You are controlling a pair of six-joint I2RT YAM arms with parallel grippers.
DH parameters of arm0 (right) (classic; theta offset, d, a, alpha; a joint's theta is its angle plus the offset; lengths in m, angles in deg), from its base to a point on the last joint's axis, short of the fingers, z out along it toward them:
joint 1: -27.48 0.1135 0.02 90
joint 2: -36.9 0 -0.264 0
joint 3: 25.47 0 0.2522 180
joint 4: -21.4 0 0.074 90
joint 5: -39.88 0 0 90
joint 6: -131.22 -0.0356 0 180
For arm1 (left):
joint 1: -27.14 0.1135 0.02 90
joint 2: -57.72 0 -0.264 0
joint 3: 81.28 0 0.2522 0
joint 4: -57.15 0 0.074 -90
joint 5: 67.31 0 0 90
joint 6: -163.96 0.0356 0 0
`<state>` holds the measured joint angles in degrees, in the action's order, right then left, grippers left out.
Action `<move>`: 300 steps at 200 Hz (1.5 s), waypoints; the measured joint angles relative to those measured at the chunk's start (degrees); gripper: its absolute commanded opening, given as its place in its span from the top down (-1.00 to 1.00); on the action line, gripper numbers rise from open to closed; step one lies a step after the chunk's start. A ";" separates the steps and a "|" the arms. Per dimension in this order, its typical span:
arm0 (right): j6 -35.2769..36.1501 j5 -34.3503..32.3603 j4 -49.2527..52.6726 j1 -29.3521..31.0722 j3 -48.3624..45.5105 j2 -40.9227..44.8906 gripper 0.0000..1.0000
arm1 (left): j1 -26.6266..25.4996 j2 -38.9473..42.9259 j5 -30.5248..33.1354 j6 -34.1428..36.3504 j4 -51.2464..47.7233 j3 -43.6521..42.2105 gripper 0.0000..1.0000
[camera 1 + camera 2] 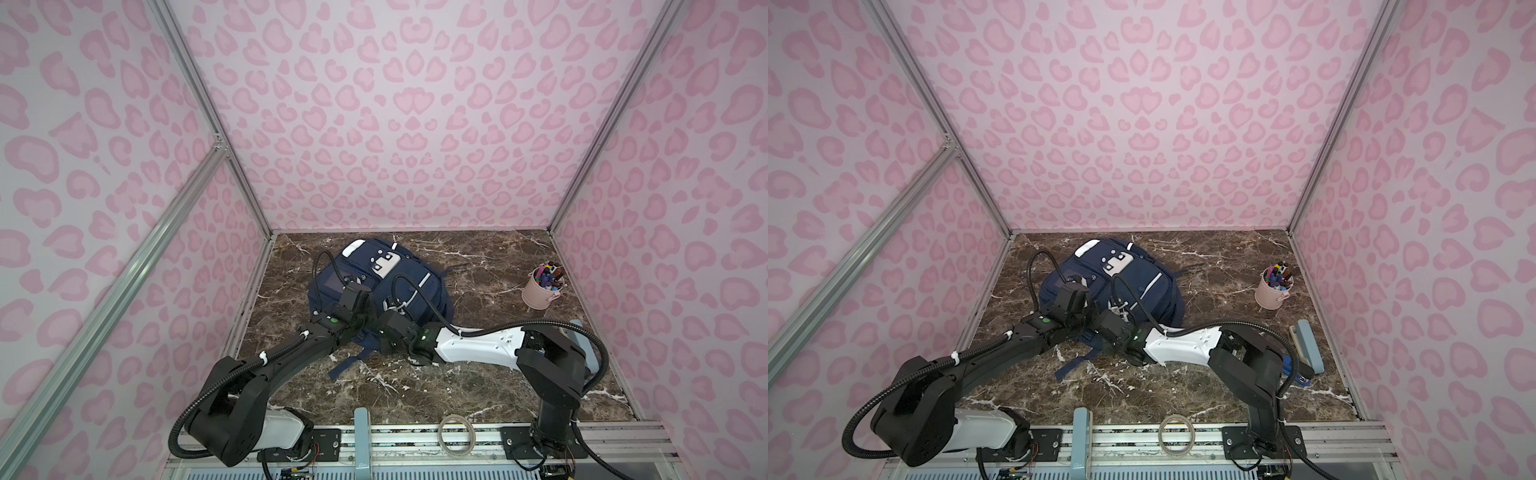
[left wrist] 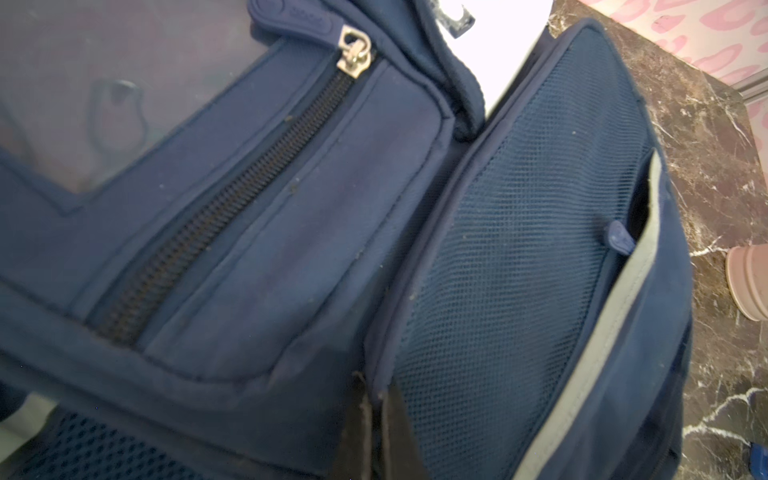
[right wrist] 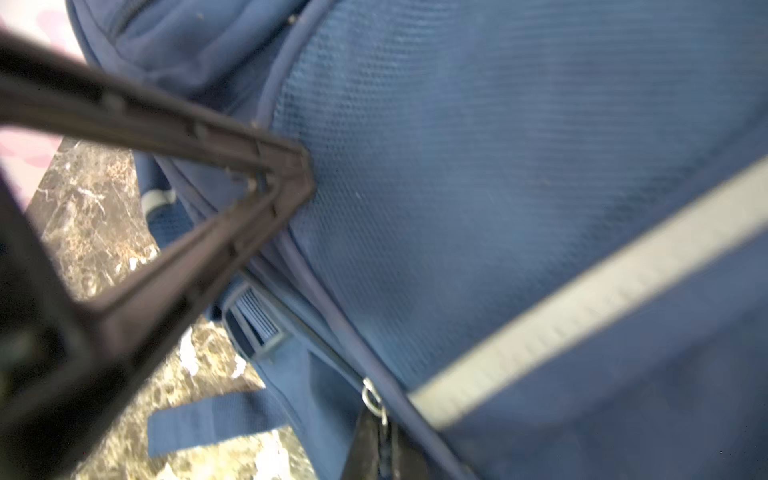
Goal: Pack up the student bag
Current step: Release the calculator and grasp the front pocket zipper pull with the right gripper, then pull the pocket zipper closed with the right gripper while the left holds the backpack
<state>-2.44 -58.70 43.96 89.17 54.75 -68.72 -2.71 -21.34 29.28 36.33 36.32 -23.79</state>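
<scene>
The student bag [image 1: 415, 291] [image 1: 1146, 286], a navy backpack with white patches and pale stripes, lies flat on the marble table at the back left. Both arms meet over its near end. My left gripper [image 2: 376, 401] is shut on the piped edge of the mesh pocket [image 2: 519, 249]; the right wrist view shows its black fingers pinching that piping [image 3: 297, 166]. My right gripper [image 3: 380, 434] is shut on a zipper pull, with the metal ring [image 3: 372, 398] just beyond the tips. In both top views the fingertips are hidden under the wrists [image 1: 370, 309] [image 1: 1100, 313].
A pink cup of markers [image 1: 542, 291] [image 1: 1273, 291] stands at the right, its base also in the left wrist view [image 2: 748, 282]. A clear tape roll [image 1: 457, 432] lies on the front rail. A pale blue stapler-like item [image 1: 1308, 347] sits behind my right arm. Loose straps [image 1: 345, 365] trail forward.
</scene>
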 measured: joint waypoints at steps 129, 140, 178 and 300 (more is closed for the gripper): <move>11.21 6.97 -1.77 -13.31 -18.78 18.25 1.00 | 2.38 -2.64 -10.84 -0.72 6.34 -0.81 0.94; 12.85 7.32 -0.33 -13.35 -17.68 18.34 1.00 | 2.40 -2.78 -11.10 -0.79 6.49 -0.72 0.94; 16.28 4.55 4.83 -8.17 -13.14 19.32 1.00 | 3.48 -5.44 -9.57 0.94 0.07 6.05 0.78; 16.24 7.04 17.25 -5.03 -2.56 19.58 1.00 | -5.05 14.58 -13.00 -12.41 15.13 -11.74 -0.22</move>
<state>13.80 -51.66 61.21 84.15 52.19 -49.14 -7.75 -6.76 16.27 23.92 51.44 -35.53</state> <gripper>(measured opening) 0.057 0.612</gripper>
